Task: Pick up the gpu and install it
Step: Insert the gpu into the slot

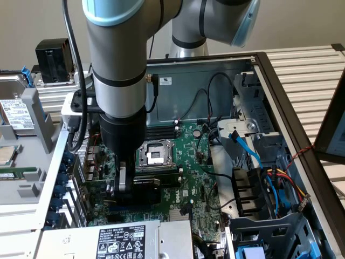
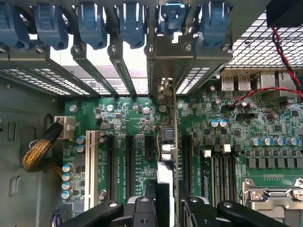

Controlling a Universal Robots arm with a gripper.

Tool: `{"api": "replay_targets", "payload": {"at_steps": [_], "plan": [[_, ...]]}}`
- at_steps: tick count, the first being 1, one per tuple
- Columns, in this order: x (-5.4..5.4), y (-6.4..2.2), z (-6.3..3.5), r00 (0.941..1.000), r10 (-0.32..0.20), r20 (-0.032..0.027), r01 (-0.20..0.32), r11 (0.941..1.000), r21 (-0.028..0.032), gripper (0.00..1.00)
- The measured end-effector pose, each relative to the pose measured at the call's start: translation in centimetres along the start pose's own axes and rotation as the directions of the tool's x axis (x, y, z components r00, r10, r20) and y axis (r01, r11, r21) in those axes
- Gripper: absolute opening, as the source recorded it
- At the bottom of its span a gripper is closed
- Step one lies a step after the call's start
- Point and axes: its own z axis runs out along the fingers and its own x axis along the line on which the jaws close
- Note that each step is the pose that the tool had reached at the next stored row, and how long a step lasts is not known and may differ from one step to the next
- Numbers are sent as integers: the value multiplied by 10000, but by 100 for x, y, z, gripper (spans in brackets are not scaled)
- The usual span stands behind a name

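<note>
gpu point(image 2: 164, 158): held edge-on in the tool, standing upright over the motherboard. Its black shroud and thin green board edge run from the tool tips toward the rear wall of the case. In the exterior view it shows as a dark card point(image 1: 146, 195) low at the tool, just above the board.
tool point(image 2: 165, 208): closed on the gpu, one black finger point(image 2: 142, 212) on each face of the card. In the exterior view the tool point(image 1: 123, 189) hangs straight down from the arm into the open computer case point(image 1: 280, 91).
seating: whether the card's lower edge is in a slot cannot be told.
motherboard point(image 2: 265, 118): green, lying directly beneath the tool.
expansion slots point(image 2: 129, 161): long black ones run parallel to the held card on both sides of it, and a white slot point(image 2: 90, 165) lies further out.
blue latches point(image 2: 132, 23): a row beyond the far end of the card, above the rear slot openings.
CPU socket point(image 1: 155, 155): metal-framed, on the board just beside the tool.
red and black wires point(image 2: 284, 52): twisted, crossing the board well off to one side of the tool.
power supply point(image 1: 121, 240): grey box with a black label, close below the tool in the exterior view.
blue cable point(image 1: 245, 145): well apart from the tool, by the drive bays.
</note>
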Motion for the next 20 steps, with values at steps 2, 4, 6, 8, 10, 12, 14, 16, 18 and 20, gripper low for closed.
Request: {"api": "replay_targets", "payload": {"at_steps": [2, 4, 6, 8, 10, 12, 14, 16, 18, 20], "plan": [[-1, -8, -1, 10000, 1, -6, -1, 10000, -2, 27], [-1, -11, -1, 10000, 4, -11, -4, 10000, 1, 27], [-1, -14, -2, 10000, 2, -16, -2, 10000, 0, 27], [-1, -14, -2, 10000, 1, -19, -1, 10000, 1, 27], [-1, -17, -2, 10000, -3, -19, 3, 10000, 0, 27], [-2, -19, -2, 10000, -3, -20, 3, 10000, 1, 27], [-4, -19, -3, 10000, -7, -21, 7, 10000, 1, 27], [-7, -19, -3, 10000, -10, -21, 10, 10000, 2, 27], [-8, -18, -2, 10000, -13, -20, 13, 10000, 2, 27], [-8, -18, -3, 10000, -15, -20, 15, 10000, 1, 27]]}}
